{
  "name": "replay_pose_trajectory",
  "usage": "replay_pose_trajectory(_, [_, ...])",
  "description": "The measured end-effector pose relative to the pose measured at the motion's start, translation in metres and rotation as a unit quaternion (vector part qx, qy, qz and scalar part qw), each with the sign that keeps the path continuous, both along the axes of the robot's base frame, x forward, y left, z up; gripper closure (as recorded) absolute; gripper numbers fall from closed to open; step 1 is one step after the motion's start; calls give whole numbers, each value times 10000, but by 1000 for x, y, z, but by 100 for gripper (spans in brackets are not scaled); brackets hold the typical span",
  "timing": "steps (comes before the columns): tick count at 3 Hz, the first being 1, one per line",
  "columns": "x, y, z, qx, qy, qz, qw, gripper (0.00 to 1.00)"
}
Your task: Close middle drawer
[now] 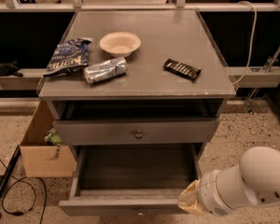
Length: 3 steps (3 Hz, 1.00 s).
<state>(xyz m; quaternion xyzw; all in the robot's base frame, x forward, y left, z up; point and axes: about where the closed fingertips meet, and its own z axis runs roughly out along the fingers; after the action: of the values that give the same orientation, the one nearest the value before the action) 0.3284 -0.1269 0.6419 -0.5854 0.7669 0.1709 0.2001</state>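
Note:
The middle drawer (135,171) is pulled far out of the grey cabinet. It is a long dark box, and its low front panel (121,206) with a small knob (140,213) sits at the bottom edge of the view. My gripper (188,202) is at the drawer's front right corner, on the end of the white arm (252,183) that comes in from the lower right. Its tan fingers show, against the front panel's right end.
Above the open drawer is a taller-fronted drawer (84,132) with a bigger knob (138,134), slightly out. The cabinet top holds a chip bag (67,56), a bowl (120,43), a crushed can (105,70) and a chocolate bar (182,69). A cardboard box (39,148) stands at the left.

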Motion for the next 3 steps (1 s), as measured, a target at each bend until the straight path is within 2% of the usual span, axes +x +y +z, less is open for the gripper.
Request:
replay_pose_trajectory(1, [0,-13,-29,257,63,-311,9992,100])
replay_pose_trajectory(2, [2,-40,-51,410,66,-659,9970,100])
replay_pose_trajectory(3, [2,-40,-51,410,66,-659,9970,100])
